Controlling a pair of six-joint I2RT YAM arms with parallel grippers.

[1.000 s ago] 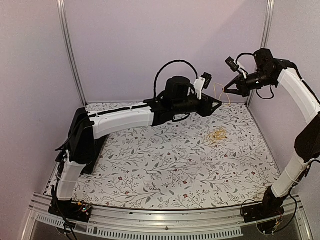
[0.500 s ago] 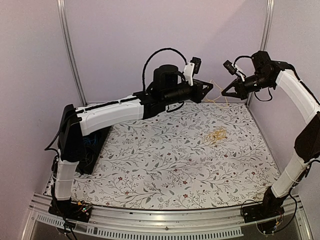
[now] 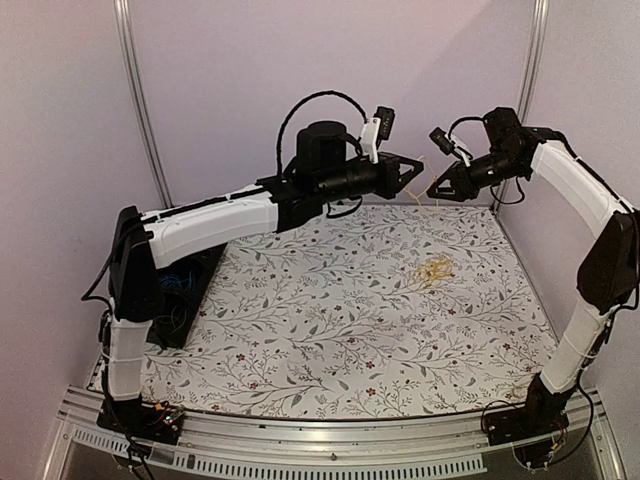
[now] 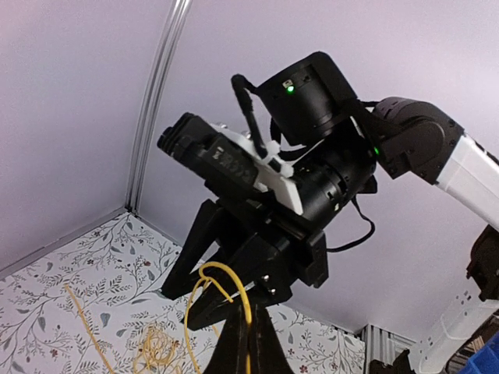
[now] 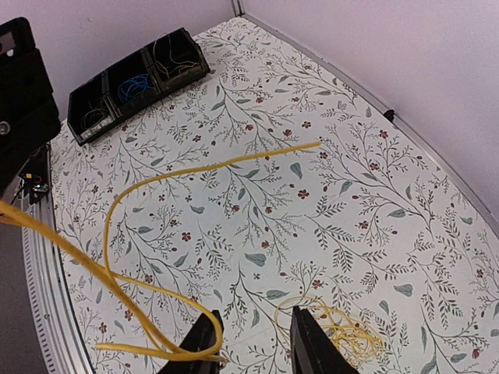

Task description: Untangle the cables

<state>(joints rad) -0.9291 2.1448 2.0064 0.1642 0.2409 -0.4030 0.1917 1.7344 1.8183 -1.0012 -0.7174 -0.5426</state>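
High above the table's far side, my left gripper (image 3: 412, 172) (image 4: 249, 312) is shut on one yellow cable (image 4: 217, 265) (image 5: 149, 351). That cable loops up from its fingertips and over one finger of my right gripper (image 3: 432, 190) (image 4: 173, 308) (image 5: 254, 312), which faces it a short gap away. The right jaws stand open with nothing between them. In the right wrist view the cable curls around the left finger and trails down toward the table. The rest of the cables lie as a small yellow and cream tangle (image 3: 437, 268) (image 5: 347, 331) (image 4: 156, 347) on the floral mat below the grippers.
A black divided bin (image 3: 180, 290) (image 5: 132, 78) holding blue and yellow wires sits at the mat's left edge, under the left arm. Pale walls and aluminium posts (image 3: 140, 100) close off the back and sides. A metal rail (image 3: 320, 435) runs along the near edge.
The left gripper has shut on the yellow cable and the right gripper has opened. The left gripper has moved up and the right one down a little, both slightly to the left.
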